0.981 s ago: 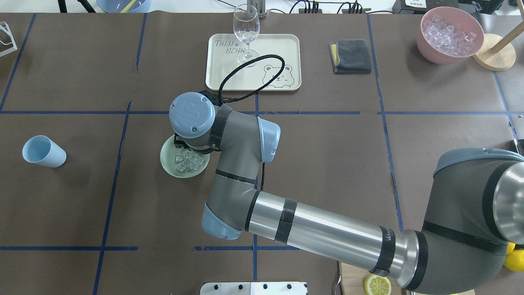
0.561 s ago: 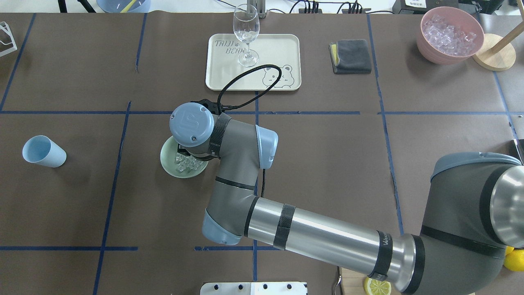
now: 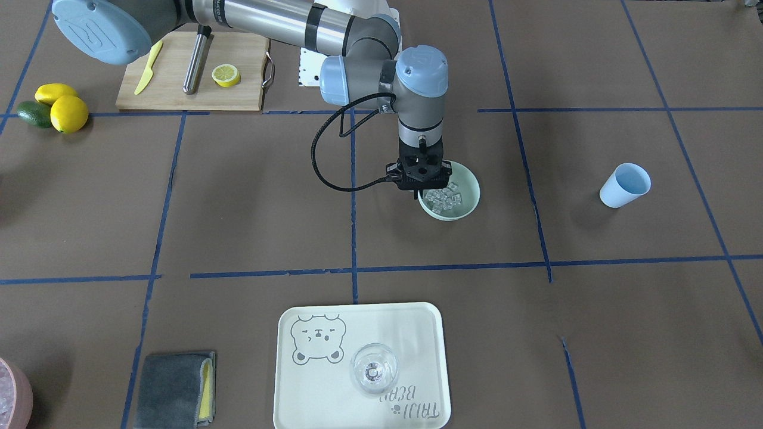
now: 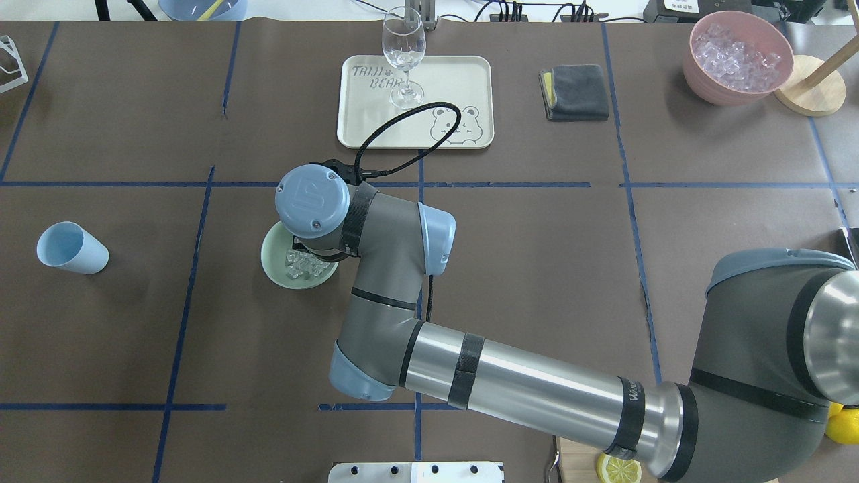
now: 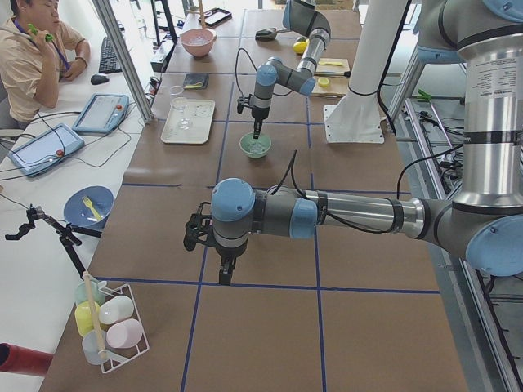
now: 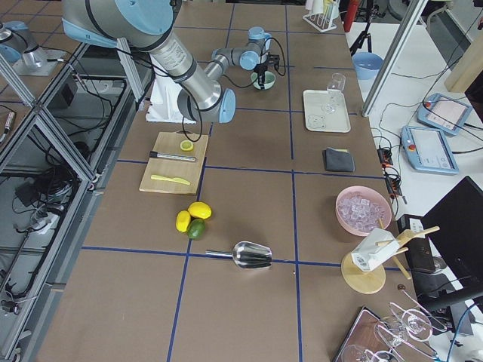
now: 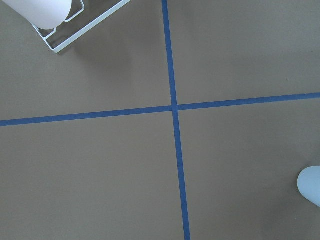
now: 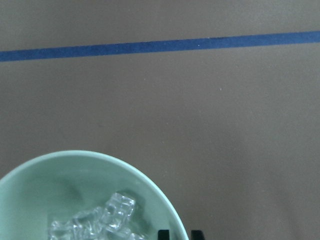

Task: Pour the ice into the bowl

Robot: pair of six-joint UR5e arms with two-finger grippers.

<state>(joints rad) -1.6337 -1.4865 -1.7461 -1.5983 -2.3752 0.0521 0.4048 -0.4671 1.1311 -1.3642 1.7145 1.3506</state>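
The pale mint-green bowl [image 4: 272,265] stands left of the table's middle and holds the ice [image 4: 302,266], a small heap of clear cubes. It also shows in the front view [image 3: 471,199] and the right wrist view [image 8: 100,170]. My right gripper [image 3: 424,193] points straight down at the bowl's edge. Its two dark fingertips [image 8: 165,234] straddle the rim closely, shut on it. In the overhead view the wrist hides it. A light blue cup [image 4: 70,248] stands empty at the far left. My left gripper [image 5: 225,273] hangs over bare table; I cannot tell its state.
A cream tray [image 4: 456,80] with a wine glass [image 4: 403,47] is at the back. A grey cloth [image 4: 575,92] and a pink bowl of ice [image 4: 738,57] are at the back right. A cutting board [image 3: 179,77] and lemons [image 3: 65,110] lie near the robot.
My right wrist has shifted slightly toward the robot and to the left. The bowl has shifted a few pixels left with it. The cup has not moved.
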